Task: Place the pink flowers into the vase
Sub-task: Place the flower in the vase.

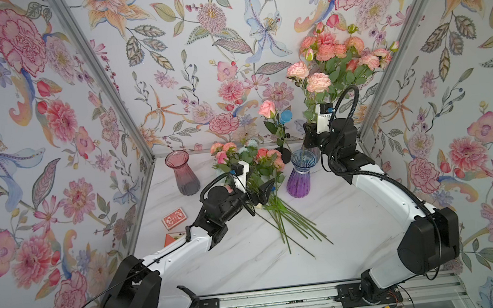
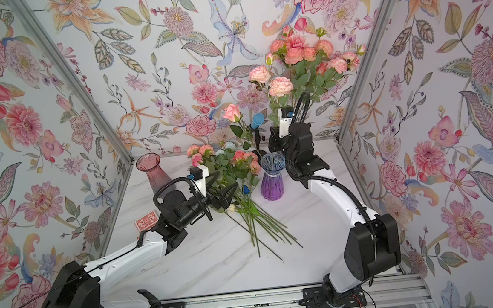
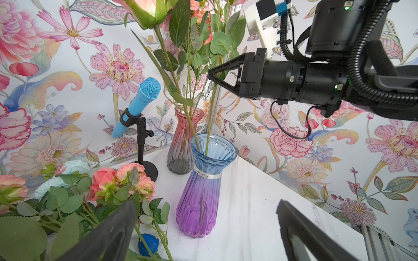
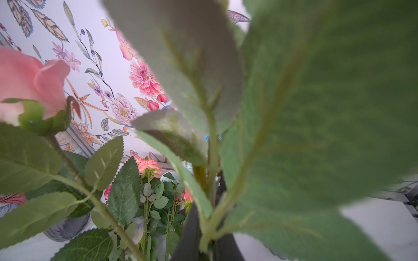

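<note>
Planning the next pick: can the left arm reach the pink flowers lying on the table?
Probably yes. The left gripper hangs open just over that pile of pink flowers, nothing between, and the right gripper, shut on another bunch, is away at the blue vase.

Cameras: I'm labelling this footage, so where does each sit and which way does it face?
Both top views: high in front, looking down at the table; both arms show.
Left wrist: low, facing the purple vase; open left gripper, right gripper.
Right wrist: peers through held pink flowers; its fingers show.
Shared: both wrists see the pink rose.
</note>
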Available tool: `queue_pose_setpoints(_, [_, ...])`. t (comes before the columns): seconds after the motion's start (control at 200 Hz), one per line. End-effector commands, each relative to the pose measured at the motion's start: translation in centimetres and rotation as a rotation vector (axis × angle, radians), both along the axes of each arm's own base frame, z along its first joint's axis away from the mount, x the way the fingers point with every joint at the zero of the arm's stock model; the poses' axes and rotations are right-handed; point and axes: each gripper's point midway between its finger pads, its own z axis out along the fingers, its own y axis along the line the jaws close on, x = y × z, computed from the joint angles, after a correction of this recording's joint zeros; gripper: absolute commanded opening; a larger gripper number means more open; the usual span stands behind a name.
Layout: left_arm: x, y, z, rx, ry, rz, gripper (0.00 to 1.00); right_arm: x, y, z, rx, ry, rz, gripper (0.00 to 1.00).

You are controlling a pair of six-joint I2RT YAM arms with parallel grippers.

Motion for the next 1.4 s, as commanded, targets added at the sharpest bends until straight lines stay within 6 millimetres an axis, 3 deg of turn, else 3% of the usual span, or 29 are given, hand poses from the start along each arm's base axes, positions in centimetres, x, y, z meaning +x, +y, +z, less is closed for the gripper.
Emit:
queue_pose_setpoints(0.0, [-0.3, -0.1, 1.6, -0.001, -0.05, 0.007, 1.0, 0.8, -0.1, -3.8, -0.023, 0.131, -0.008, 0.11])
queue_pose_setpoints(0.085, [-0.4, -0.1, 1.8, 0.0, -0.055, 0.01, 1.0, 1.2, -0.3, -3.8, -0.021, 0.137, -0.008, 0.17])
queue_pose_setpoints(0.41, [-0.3, -0.2, 1.6, 0.002, -0.049, 0.009, 1.0, 1.4, -0.7, -4.2, -0.016, 0.149, -0.006, 0.17])
queue_pose_setpoints(0.625, [-0.1, -0.2, 1.3, 0.006, -0.044, 0.014, 1.0, 0.8, -0.8, -3.9, -0.011, 0.145, -0.007, 0.28])
queue_pose_setpoints(1.111, [0.1, -0.2, 0.8, 0.013, -0.034, 0.022, 1.0, -0.9, -1.4, -1.9, 0.004, 0.108, -0.01, 0.41])
queue_pose_setpoints(1.396, [0.2, -0.2, 0.7, 0.014, -0.032, 0.025, 1.0, -1.5, -1.6, -1.9, 0.008, 0.108, -0.01, 0.58])
